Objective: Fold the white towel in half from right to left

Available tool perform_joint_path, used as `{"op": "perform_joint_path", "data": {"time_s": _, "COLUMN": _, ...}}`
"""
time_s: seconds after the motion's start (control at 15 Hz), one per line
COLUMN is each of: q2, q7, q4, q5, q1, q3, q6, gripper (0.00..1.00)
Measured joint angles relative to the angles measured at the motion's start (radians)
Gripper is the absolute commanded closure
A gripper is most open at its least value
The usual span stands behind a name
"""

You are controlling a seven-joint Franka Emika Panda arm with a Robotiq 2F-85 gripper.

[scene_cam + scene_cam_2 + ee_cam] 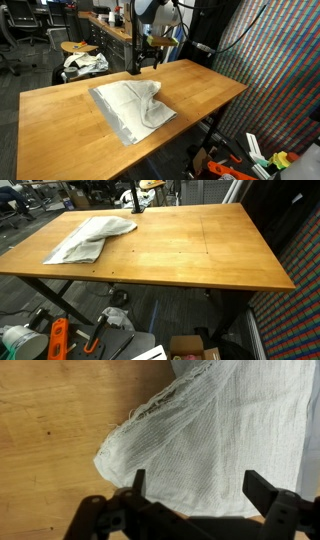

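Two jaws stand wide apart with nothing between them, over the white towel (pixel 220 440); only the wrist view shows its frayed corner and weave. In both exterior views the whole towel (pixel 135 105) (pixel 88 238) lies rumpled, partly doubled over, on the table (pixel 60 120).

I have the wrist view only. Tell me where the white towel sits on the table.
Observer: The white towel lies toward one end of the wooden table, near a corner.
Operator: Describe its shape; I see one frayed corner under open jaws.
Observer: Rumpled, not flat; in an exterior view the towel has one side bunched into a raised fold.
Operator: Report any other cloth.
Observer: A smaller mottled cloth bundle sits beyond the table, off the tabletop.
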Motion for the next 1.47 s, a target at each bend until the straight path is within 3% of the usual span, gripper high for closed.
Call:
{"op": "perform_joint_path", "data": {"time_s": 0.53, "q2": 0.171, "q7": -0.137, "q4": 0.118, "q5": 0.037, "q1": -0.08, "q3": -0.004, "q6": -0.041, "gripper": 0.0}}
{"op": "perform_joint_path", "data": {"time_s": 1.47, "q2": 0.287, "q7": -0.145, "q4": 0.206, "q5": 0.04, "q1": -0.109, "q3": -0.014, "q6": -0.041, "gripper": 0.0}}
